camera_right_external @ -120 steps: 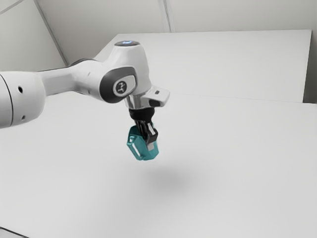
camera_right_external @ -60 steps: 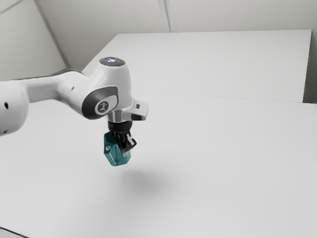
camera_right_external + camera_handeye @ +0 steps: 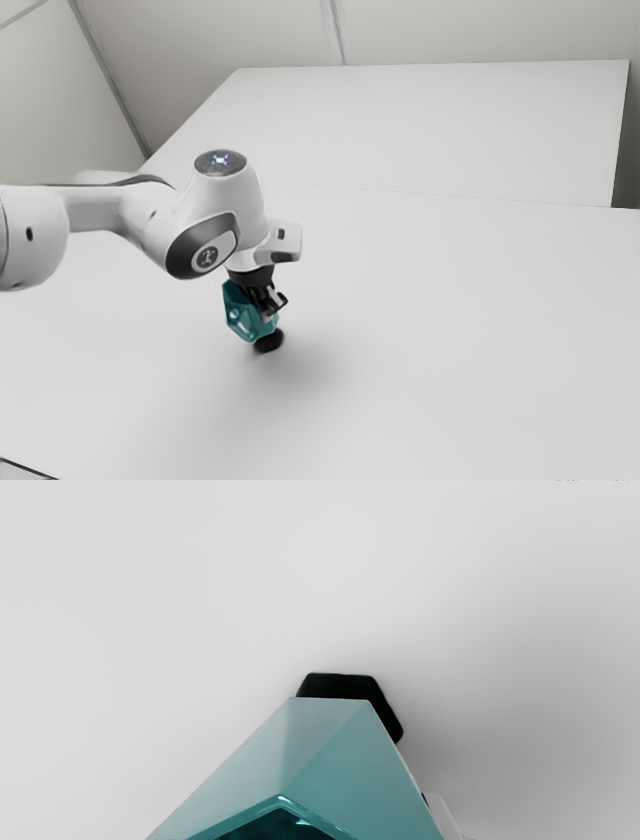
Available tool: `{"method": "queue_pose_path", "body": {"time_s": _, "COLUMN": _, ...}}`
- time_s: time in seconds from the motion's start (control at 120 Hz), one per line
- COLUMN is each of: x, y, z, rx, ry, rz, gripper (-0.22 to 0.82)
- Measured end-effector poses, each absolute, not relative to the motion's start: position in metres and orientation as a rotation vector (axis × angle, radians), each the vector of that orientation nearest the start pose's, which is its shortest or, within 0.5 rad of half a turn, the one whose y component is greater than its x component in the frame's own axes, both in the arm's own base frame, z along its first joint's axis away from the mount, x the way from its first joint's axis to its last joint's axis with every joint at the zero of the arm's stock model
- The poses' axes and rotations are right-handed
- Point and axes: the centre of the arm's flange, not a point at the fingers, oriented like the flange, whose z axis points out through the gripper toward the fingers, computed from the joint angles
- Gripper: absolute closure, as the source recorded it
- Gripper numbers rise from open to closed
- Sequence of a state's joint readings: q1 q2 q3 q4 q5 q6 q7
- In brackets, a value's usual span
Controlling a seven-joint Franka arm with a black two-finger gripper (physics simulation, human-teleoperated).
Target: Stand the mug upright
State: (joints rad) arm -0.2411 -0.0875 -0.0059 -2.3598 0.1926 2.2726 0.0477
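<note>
Mug (image 3: 240, 316): teal and faceted, in my grip low over the table (image 3: 470, 330), toward the exterior view's left; I saw it tilted, and I could not tell whether its lowest edge was touching the tabletop.
Gripper (image 3: 271, 306): grasping the mug, with its fingers at the side of the mug that faced the exterior view's right; it pointed downward at a slant.
Finger: from the wrist view I picked out one pale fingertip (image 3: 442, 814) just beside the mug's outer wall; the mug hid the rest from me there.
Rim: part of the mug's rim (image 3: 281, 800) faced my wrist camera, and I could see a little way into the dark teal hollow behind it.
Black patch: a small, hard-edged black patch (image 3: 268, 342) lay just below the mug; in the wrist view it peeked out past the mug's flat far edge.
Shadow: a soft grey shadow (image 3: 305, 375) spread over the table around and beyond the patch.
Arm: my white arm (image 3: 125, 215) reached in from the exterior view's left, its hand low above the table.
Table: smooth, plain and white beneath the mug.
</note>
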Motion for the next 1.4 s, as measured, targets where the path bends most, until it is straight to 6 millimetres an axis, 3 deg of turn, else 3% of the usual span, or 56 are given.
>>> {"method": "queue_pose_path", "body": {"time_s": 0.467, "x": 0.482, "y": -0.116, "z": 0.338, "rx": -2.950, "ry": 0.566, "rz": -0.074, "gripper": 0.78}}
{"method": "queue_pose_path", "body": {"time_s": 0.733, "x": 0.484, "y": -0.114, "z": 0.343, "rx": -2.964, "ry": 0.536, "rz": -0.101, "gripper": 0.48}}
{"method": "queue_pose_path", "body": {"time_s": 1.042, "x": 0.484, "y": -0.117, "z": 0.382, "rx": -2.973, "ry": 0.521, "rz": -0.214, "gripper": 0.23}}
{"method": "queue_pose_path", "body": {"time_s": 1.133, "x": 0.493, "y": -0.122, "z": 0.406, "rx": -2.990, "ry": 0.499, "rz": -0.235, "gripper": 0.16}}
{"method": "queue_pose_path", "body": {"time_s": 1.4, "x": 0.512, "y": -0.117, "z": 0.452, "rx": -3.078, "ry": 0.366, "rz": -0.114, "gripper": 0.06}}
